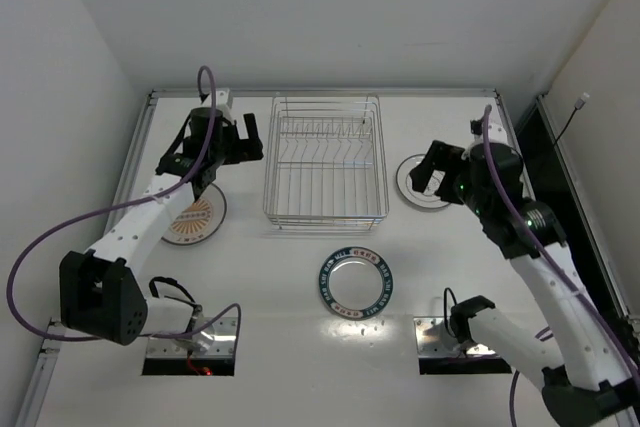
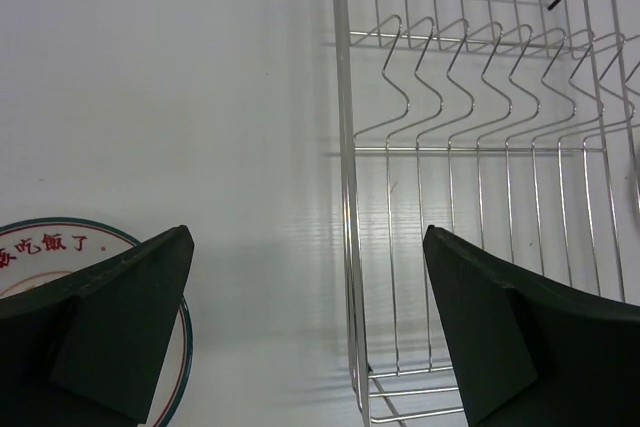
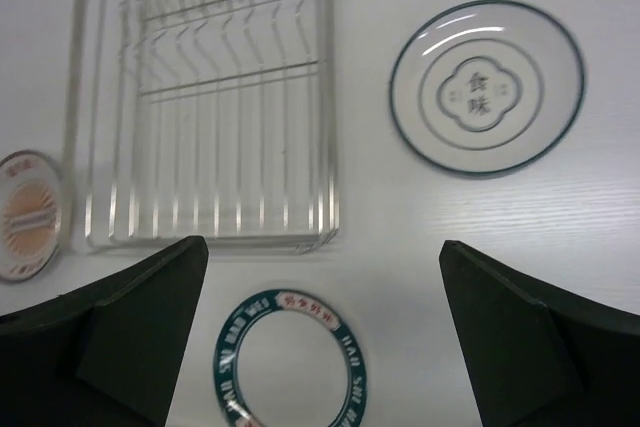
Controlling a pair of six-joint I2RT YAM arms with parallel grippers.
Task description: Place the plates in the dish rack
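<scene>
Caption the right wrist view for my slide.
Open right gripper faces the empty rack; orange plate, blue plate and white plate lie outside it.

L hand [image 1: 248,139] wide open, empty | R hand [image 1: 428,172] wide open, empty

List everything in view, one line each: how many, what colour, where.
dish rack: one, silver wire, far middle of the table, empty
orange-striped plate: one, white and orange, left of the rack
blue-rimmed plate: one, dark blue rim, nearer than the rack
grey-rimmed plate: one, white, right of the rack
table: one, white
left pincer: one, black, open, by the rack's left side
right pincer: one, black, open, near the grey-rimmed plate
</scene>
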